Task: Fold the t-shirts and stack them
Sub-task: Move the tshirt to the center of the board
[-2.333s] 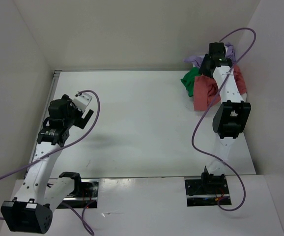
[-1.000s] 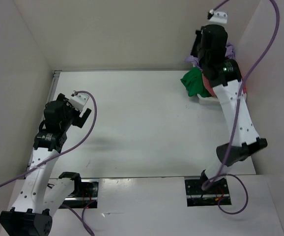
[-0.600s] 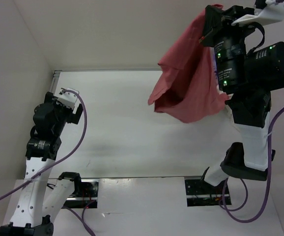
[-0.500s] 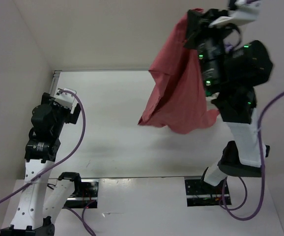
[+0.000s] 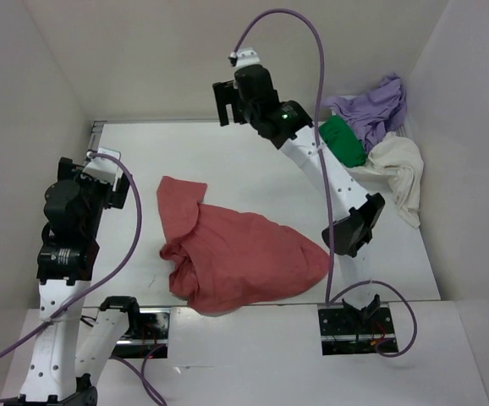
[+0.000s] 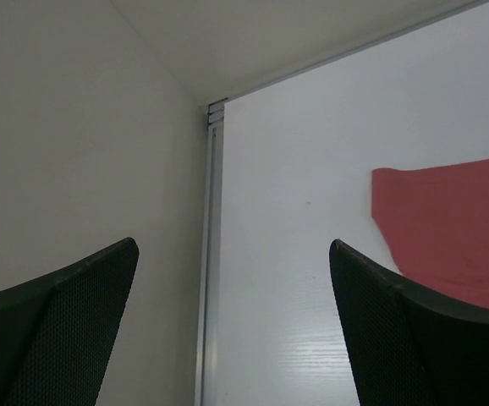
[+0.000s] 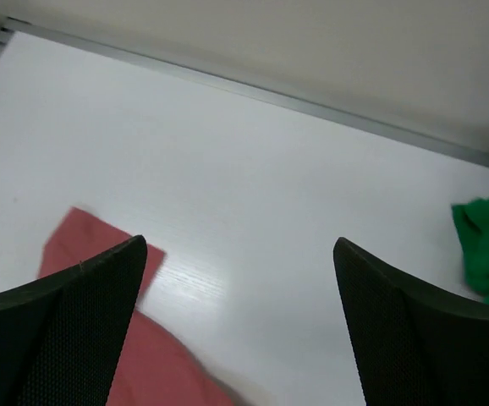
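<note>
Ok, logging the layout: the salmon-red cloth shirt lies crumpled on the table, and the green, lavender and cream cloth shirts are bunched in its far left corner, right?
Wrong corner: the top external view shows the green cloth shirt, lavender-purple shirt and cream-white shirt bunched far right. The salmon-red cloth shirt does lie crumpled on the table.

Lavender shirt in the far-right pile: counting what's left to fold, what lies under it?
The green shirt and cream shirt lie in front of the lavender shirt; anything under it is covered.
</note>
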